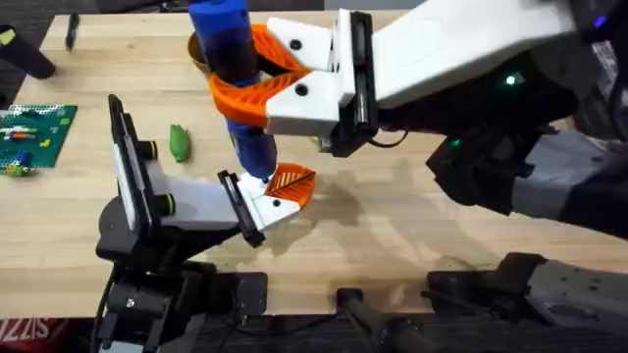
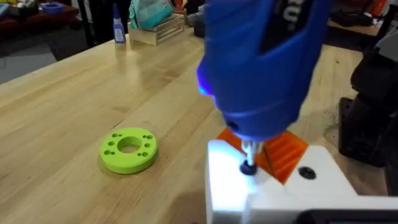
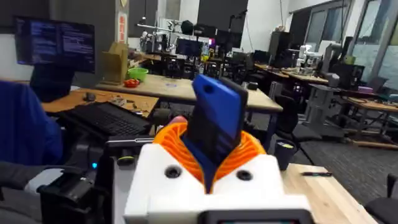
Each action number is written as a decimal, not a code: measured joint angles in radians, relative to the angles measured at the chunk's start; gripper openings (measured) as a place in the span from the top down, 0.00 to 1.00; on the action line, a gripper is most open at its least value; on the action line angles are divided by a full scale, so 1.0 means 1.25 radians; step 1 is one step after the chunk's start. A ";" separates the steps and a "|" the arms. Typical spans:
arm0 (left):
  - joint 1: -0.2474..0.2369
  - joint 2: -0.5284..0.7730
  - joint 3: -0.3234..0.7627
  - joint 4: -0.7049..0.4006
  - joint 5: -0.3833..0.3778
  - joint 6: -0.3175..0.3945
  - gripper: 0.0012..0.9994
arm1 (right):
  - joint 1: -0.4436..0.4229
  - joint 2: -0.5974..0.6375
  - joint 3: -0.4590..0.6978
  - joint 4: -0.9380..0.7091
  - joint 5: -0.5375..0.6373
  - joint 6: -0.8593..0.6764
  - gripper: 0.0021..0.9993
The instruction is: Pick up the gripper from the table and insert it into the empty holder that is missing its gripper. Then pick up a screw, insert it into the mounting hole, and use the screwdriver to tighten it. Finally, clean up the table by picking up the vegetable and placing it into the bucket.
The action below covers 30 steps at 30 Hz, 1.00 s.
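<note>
While the blue screwdriver stands nearly upright over the middle of the desk, I log it as held by my right gripper, whose orange-padded fingers are clamped around its barrel.

Item, screwdriver bit: seated on a dark screw head in the top face of the white holder; a blue light glows on the tool's body.

Item, holder: low over the desk, part of my left gripper itself, the mount of one of its fingers. The orange ribbed gripper piece sits in it, just beside the bit, so I judge the tightening step to be in hand.

Item, vegetable: green pod lying on the desk, left of the work, well apart from both arms, not yet cleared.

Item, bucket: brown rim at the far side, mostly hidden behind the screwdriver.

Item, green ring: flat on the desk, not part of the job.

Risks, as I judge them: the bit could slip off the screw head if the screwdriver tilts or the left arm drifts, marring the holder. Pressing too hard could push the left gripper itself down. Driving crooked could cross-thread the screw or leave the orange piece loose.
</note>
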State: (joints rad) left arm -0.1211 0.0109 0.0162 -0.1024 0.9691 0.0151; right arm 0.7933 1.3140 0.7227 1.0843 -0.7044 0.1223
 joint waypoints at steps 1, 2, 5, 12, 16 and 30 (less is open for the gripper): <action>0.000 0.000 0.000 0.000 0.000 0.000 1.00 | 0.000 0.000 0.000 0.000 0.000 0.000 0.98; 0.000 0.000 0.000 0.000 0.000 0.000 1.00 | 0.000 0.000 0.000 0.000 0.000 -0.001 0.98; 0.000 0.000 0.000 0.000 0.000 0.000 1.00 | 0.000 0.000 0.000 -0.002 0.000 -0.002 0.98; 0.000 0.000 0.000 -0.001 0.001 0.000 1.00 | -0.001 0.000 0.000 -0.022 0.001 -0.003 0.98; 0.000 0.000 0.000 -0.001 0.003 0.000 1.00 | -0.002 0.000 0.000 -0.027 0.001 -0.003 0.98; 0.000 0.000 0.000 -0.002 0.003 -0.009 1.00 | -0.002 -0.001 0.000 -0.032 -0.002 -0.011 0.98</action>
State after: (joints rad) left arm -0.1211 0.0109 0.0162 -0.1043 0.9729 0.0032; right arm 0.7910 1.3132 0.7227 1.0447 -0.7067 0.1086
